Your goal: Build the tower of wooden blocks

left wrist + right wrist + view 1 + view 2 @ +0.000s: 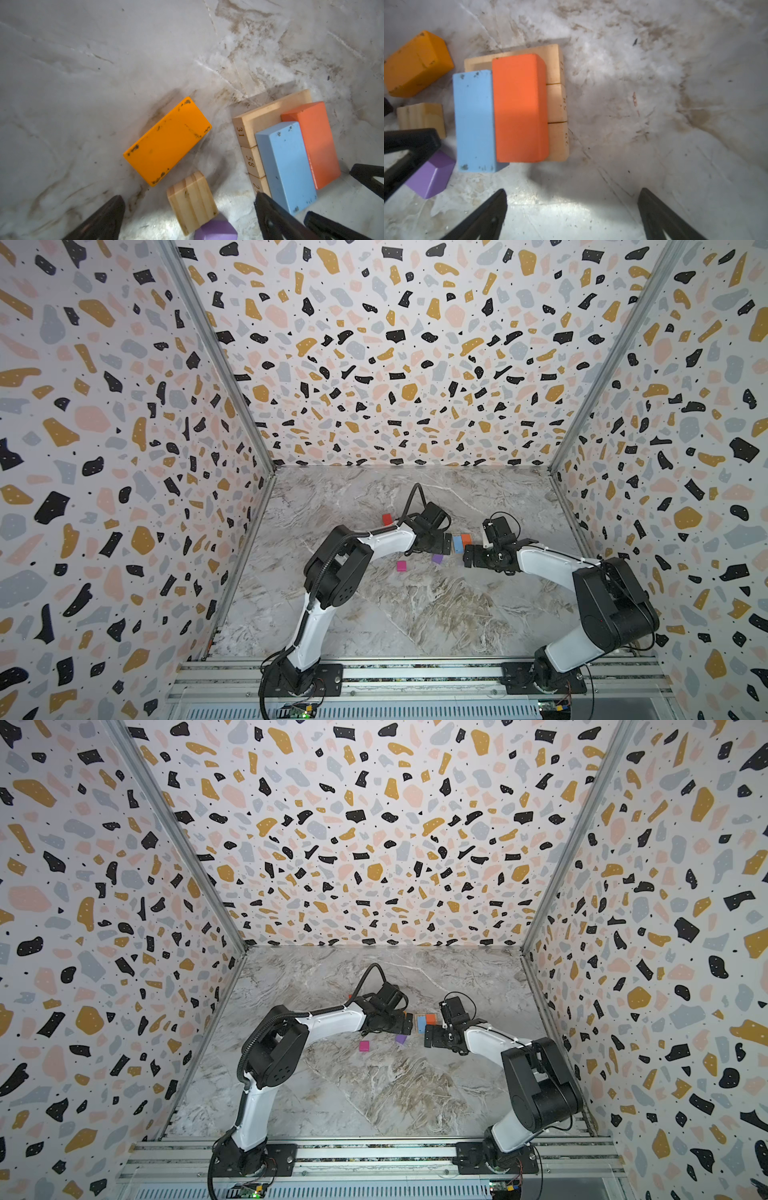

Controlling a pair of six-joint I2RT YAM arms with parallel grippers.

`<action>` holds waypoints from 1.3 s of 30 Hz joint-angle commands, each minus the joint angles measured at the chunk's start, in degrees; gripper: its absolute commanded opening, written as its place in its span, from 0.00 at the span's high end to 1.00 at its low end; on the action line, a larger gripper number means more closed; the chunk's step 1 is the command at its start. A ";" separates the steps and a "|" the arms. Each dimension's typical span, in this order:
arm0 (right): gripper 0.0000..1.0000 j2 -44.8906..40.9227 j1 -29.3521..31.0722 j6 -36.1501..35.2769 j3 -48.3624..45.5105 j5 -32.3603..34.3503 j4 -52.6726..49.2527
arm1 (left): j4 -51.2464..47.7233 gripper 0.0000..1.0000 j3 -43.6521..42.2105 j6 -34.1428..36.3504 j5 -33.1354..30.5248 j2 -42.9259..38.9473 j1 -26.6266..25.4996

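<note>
**Tower at two layers; left tool poised over a loose cube**

Top views. In both top views, tower (458, 542) near the middle of the tabletop (374, 614), between left tool (445, 545) and right tool (469, 556), each just beside it. Magenta cube (401, 566) and purple cube (436, 559) loose on the near side; red block (387, 519) apart, beyond the left arm (386, 537).

Left wrist view. Left tool's fingers (99, 220) spread wide, empty, straddling tan cube (191, 199) without contact. Yellow-orange bar (168, 141) flat just beyond; purple cube just beside the tan cube. Tower: three tan bars (249, 133) as base, blue bar (286, 166) and orange-red bar (311, 143) side by side on top. One finger close against the base's corner; touching or not, cannot tell.

Right wrist view. Right tool's fingers (662, 218) fully apart, nothing between, short of the tower.

Likely step: pickup of a loose block for the next layer. Centre over the chosen block, square the fingers to two flat faces, shift away from the tan bars before closing, lift straight up, and hold the right tool back to avoid nudging the tower.
</note>
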 commanded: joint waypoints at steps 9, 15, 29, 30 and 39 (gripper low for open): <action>0.00 0.34 0.30 0.79 1.90 -0.90 0.25 | 0.03 0.00 -1.02 0.19 0.78 -1.96 0.32; 0.00 1.01 0.30 0.98 2.33 -0.79 0.39 | -0.05 0.00 -1.02 0.20 0.78 -2.07 0.32; 0.00 1.93 0.29 1.37 3.17 -0.98 0.57 | 0.12 0.00 -1.20 -0.15 1.13 -1.97 0.32; 0.00 1.94 0.30 1.35 3.21 -1.03 0.56 | 0.12 0.00 -1.20 -0.14 1.13 -1.96 0.30; 0.00 2.27 0.21 1.48 3.30 -0.72 0.67 | 0.34 0.00 -1.46 -0.25 1.22 -2.04 0.27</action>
